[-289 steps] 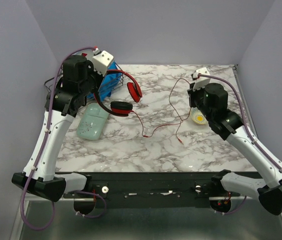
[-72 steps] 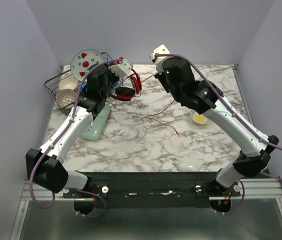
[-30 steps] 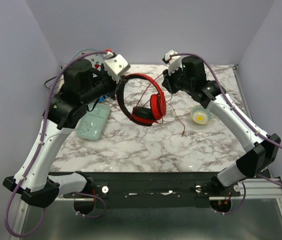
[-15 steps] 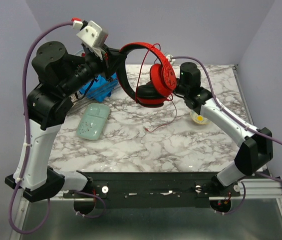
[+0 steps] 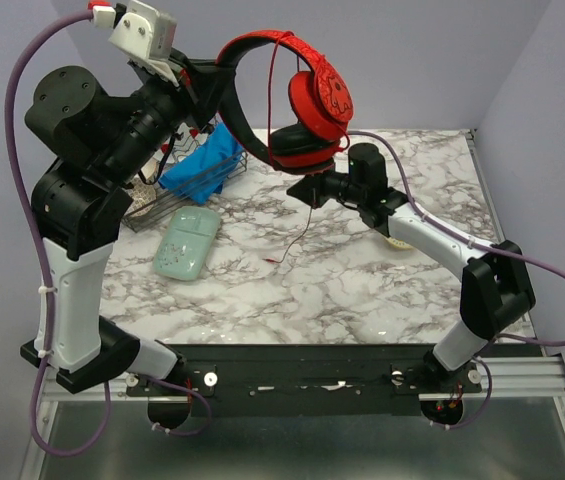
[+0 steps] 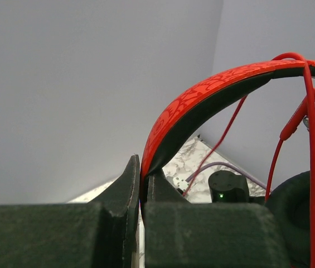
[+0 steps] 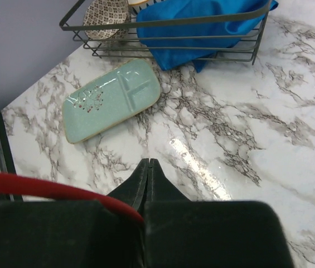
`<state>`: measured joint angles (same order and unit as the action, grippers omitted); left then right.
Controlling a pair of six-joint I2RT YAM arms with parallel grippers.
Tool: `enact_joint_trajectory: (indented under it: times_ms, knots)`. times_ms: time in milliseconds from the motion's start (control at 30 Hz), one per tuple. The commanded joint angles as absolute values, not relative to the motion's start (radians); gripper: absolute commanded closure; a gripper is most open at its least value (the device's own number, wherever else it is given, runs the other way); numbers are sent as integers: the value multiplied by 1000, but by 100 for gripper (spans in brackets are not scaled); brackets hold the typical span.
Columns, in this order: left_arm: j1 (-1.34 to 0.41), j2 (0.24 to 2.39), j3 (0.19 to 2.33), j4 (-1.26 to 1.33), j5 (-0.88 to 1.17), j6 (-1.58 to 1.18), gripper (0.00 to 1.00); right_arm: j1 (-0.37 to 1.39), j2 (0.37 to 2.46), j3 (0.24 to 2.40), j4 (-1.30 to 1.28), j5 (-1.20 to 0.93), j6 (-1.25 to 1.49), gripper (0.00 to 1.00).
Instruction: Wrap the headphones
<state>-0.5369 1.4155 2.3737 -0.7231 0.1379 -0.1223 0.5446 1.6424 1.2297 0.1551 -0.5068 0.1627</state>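
Note:
The red headphones (image 5: 292, 85) hang in the air above the back of the table. My left gripper (image 5: 214, 78) is raised high and shut on the black-lined headband (image 6: 213, 95). One red ear cup (image 5: 320, 95) faces outward and a black pad (image 5: 300, 145) sits below it. The thin red cable (image 5: 280, 80) drapes over the headband and runs down to my right gripper (image 5: 304, 190), which is low under the ear cups and shut on it. In the right wrist view the cable (image 7: 34, 187) enters the closed jaws of the right gripper (image 7: 148, 164). The cable's tail (image 5: 287, 250) hangs down to the table.
A teal tray (image 5: 187, 243) lies on the marble at the left, also seen in the right wrist view (image 7: 112, 100). Behind it stands a wire basket (image 5: 167, 200) holding a blue cloth (image 5: 202, 165) and a patterned bowl (image 7: 108, 14).
My left arm has lifted the headphones higher and slightly left. My right gripper has moved down and left, under the ear cups, drawing the cable with it.

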Motion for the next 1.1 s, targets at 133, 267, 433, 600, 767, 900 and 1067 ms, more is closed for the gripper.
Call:
enact_joint_trajectory:
  times_ms: [133,267,433,600,767,900,1067]
  knots:
    - [-453,1483,2421,-626,-55,-184,100,656,1625,1235,3,-385,42,99]
    - [-341,1531,2425,-574,-98,-192,100,771,1609,1266,-190,-247,-60,99]
    - [-262,1583,2359,-467,-204,-86,100,923,1594,1301,-308,-117,-115,99]
    - [-259,1600,2216,-350,-331,92,100,1032,1577,1370,-443,-8,-147,99]
    - [-259,1586,2053,-206,-354,302,100,1043,1507,1425,-564,77,-120,99]
    - [-299,1525,1814,-167,-293,432,100,1042,1447,1491,-629,216,-141,99]
    - [-469,1436,1510,-89,-296,665,100,1031,1489,1655,-737,394,-215,99]
